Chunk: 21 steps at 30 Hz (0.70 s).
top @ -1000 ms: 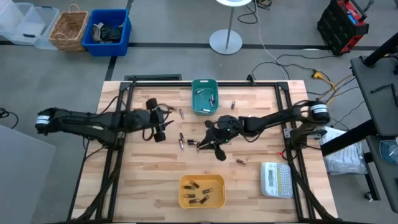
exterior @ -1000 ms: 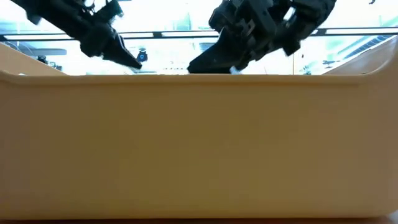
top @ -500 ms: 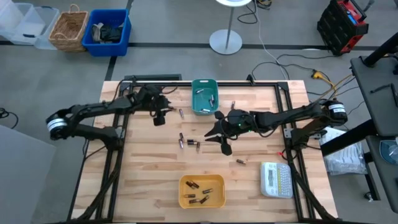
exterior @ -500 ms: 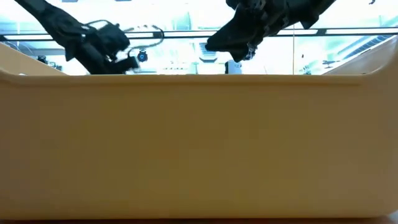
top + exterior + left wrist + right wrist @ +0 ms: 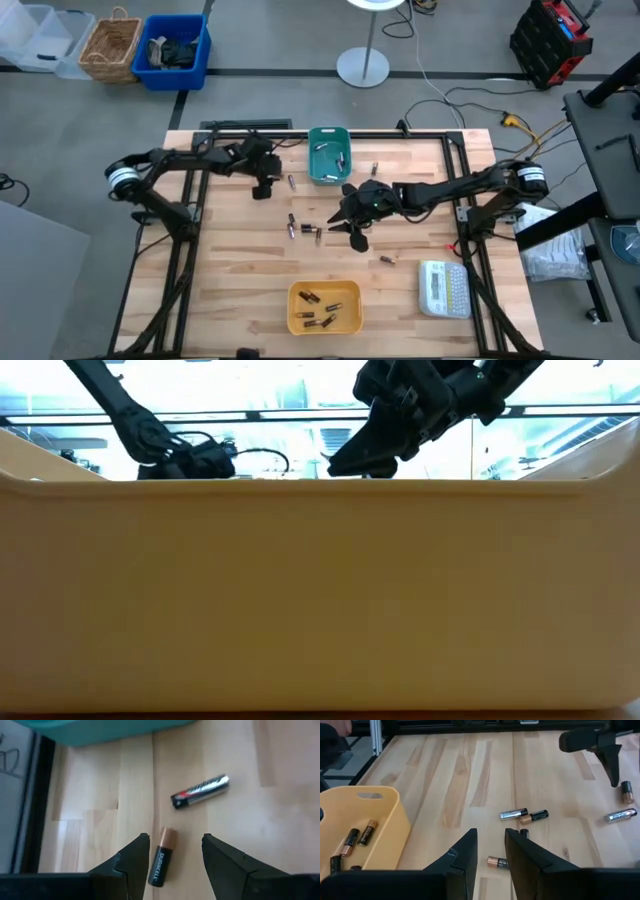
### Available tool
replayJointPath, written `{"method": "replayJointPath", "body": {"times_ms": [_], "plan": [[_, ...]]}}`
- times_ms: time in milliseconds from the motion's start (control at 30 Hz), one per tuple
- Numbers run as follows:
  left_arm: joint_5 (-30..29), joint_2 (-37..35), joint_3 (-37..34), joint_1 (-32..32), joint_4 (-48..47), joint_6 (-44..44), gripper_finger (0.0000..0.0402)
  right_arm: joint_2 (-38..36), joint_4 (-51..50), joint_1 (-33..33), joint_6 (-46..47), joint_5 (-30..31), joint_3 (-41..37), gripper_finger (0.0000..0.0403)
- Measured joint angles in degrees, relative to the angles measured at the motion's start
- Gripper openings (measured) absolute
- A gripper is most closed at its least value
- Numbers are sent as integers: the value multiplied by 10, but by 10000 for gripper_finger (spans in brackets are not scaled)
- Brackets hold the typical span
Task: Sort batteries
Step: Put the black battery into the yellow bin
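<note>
Batteries lie scattered on my wooden counter (image 5: 230,270), and others already sit in two bins: a yellow bin (image 5: 324,307) at the near edge holds several dark cells, and a teal bin (image 5: 328,153) at the far edge holds a few silvery ones. My left tool (image 5: 266,183) hangs over the far left part of the counter, just beside the teal bin. Through its wrist camera I see its fingers (image 5: 131,862) spread wide and empty, with a black and copper battery (image 5: 159,863) lying between them and a silver and black battery (image 5: 200,791) a little further on. My right tool (image 5: 352,226) hovers near the middle of the counter, its fingers (image 5: 462,855) parted a narrow way and holding nothing. Its camera shows a pair of cells (image 5: 524,815) lying end to end ahead of it, and a copper-tipped cell (image 5: 497,862) close between the fingers. One more loose cell (image 5: 388,259) lies toward the white label maker (image 5: 444,288) at the near right corner. In the low view the yellow bin wall (image 5: 320,590) hides the counter
</note>
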Motion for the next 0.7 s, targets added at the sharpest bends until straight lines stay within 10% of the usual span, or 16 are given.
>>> {"method": "replayJointPath", "body": {"times_ms": [700], "plan": [[-2, 77, 17, 32, -17, -17, 153, 3, 2, 0, -2, 0, 0, 92]]}}
